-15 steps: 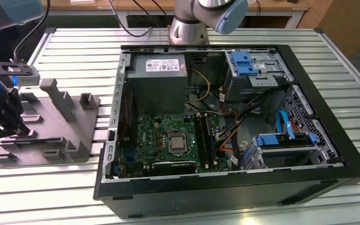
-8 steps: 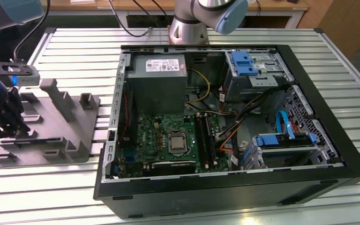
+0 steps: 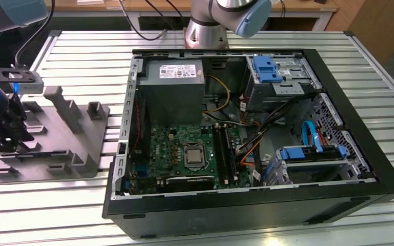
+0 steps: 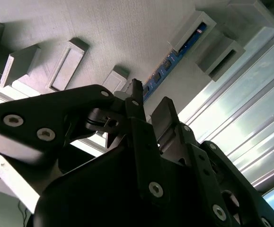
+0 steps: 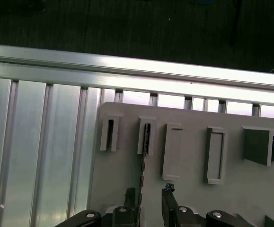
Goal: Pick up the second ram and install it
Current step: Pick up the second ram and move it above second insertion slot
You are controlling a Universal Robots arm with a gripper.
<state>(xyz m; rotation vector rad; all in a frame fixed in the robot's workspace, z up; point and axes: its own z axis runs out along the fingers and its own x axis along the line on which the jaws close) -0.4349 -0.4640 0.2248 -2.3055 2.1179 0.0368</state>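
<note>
Second ram [image 5: 145,156]: stands on its long edge in the grey holder tray [image 3: 67,154], one end seated in a slotted post. In the first wrist view it shows edge-on as a thin dark line. In the second wrist view [image 4: 174,59] its blue-green face with a row of dark chips is visible.
Location of holder tray: lies flat on the slatted metal desk [image 3: 80,56], at the exterior view's left, just beside the open computer case [image 3: 252,207] and outside it.
Claw [image 5: 148,193]: open, holding nothing. In both wrist views the two fingers [image 4: 165,113] stand apart with a clear gap between them.
Claw relative to the stick: directly over the tray, in line with the stick. The free end of the stick points into the gap between the fingertips. The first wrist view shows daylight on either side of the board. Whether either finger touches it cannot be told.
Other tray posts: several upright grey slotted posts stand in a row beside the occupied one, seen in the first wrist view.
Computer case: lies on its side with the panel off and the green motherboard [image 3: 176,148] exposed. It is well apart from the claw.
Arm base [image 3: 207,31]: mounted on the desk behind the case in the exterior view.
</note>
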